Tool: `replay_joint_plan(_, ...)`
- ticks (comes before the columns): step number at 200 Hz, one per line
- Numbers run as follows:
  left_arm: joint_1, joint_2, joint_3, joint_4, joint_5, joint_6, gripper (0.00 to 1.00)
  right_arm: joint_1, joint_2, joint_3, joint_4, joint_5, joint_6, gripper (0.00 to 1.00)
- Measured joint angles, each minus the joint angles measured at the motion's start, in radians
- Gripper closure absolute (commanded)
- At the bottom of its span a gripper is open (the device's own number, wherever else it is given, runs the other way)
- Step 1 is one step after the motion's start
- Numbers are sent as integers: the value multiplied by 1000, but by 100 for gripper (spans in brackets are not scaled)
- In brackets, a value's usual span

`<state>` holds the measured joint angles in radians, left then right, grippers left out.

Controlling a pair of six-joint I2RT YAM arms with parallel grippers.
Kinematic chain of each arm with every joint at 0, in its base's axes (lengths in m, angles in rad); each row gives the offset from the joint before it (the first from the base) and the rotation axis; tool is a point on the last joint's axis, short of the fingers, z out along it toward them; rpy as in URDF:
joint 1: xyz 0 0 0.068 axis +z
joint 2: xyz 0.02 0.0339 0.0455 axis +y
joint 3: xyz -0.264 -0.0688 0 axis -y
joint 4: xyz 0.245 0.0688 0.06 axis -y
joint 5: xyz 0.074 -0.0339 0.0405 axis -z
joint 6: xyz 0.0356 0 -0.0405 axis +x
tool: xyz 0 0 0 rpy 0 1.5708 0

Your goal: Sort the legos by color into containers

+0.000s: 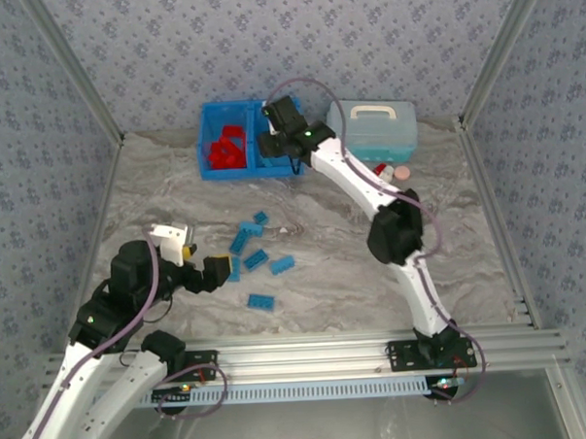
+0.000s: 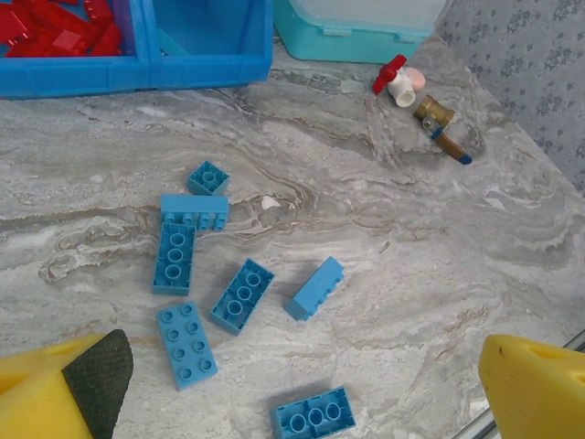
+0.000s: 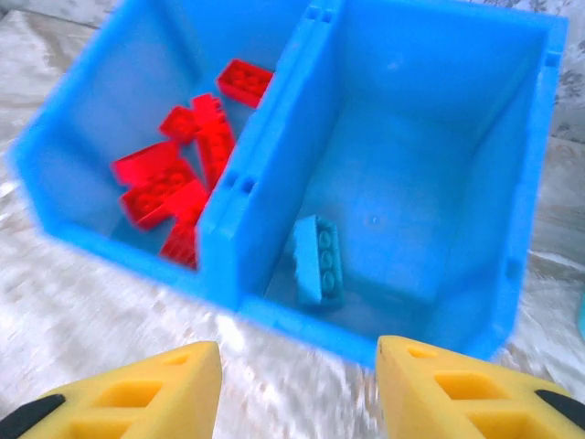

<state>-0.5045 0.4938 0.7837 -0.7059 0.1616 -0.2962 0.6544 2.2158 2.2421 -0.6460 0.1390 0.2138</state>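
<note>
Release step, by my reading: the right arm (image 1: 354, 173) hangs over the blue bin (image 3: 516, 274), its jaws parted and empty. One blue lego (image 3: 318, 261) lies on the floor of the compartment below them, close to the divider. The other compartment holds the red legos (image 3: 183, 187). Seven loose blue legos (image 2: 242, 294) lie scattered on the worktop (image 2: 411, 274) under the left arm (image 1: 130, 275), whose jaws stand wide with nothing between them. Next I'd bring one arm down over a loose brick, square the jaws across its narrow sides, and carry it to the blue side.
</note>
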Motion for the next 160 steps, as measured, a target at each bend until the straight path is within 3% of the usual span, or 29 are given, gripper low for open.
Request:
replay_joint_plan(33,1,0,0,0,0,0,1,106,-397,-483,93,16,-5,43)
replay_joint_plan(61,9,0,0,0,0,0,1,216,-573,-753,120,48,10,35)
replay_joint_plan(75,10,0,0,-1,-1,0,1,273,-599,-838,116,76,30,23)
replay_joint_plan(91,10,0,0,-1,-1,-1,1,328,-602,-915,111,90,62,0)
replay_joint_plan(118,12,8,0,-1,-1,-1,1,381,-598,-1005,112,62,108,0)
replay_joint_plan(160,12,18,0,-5,-1,-1,1,384,-517,-1019,124,55,162,0)
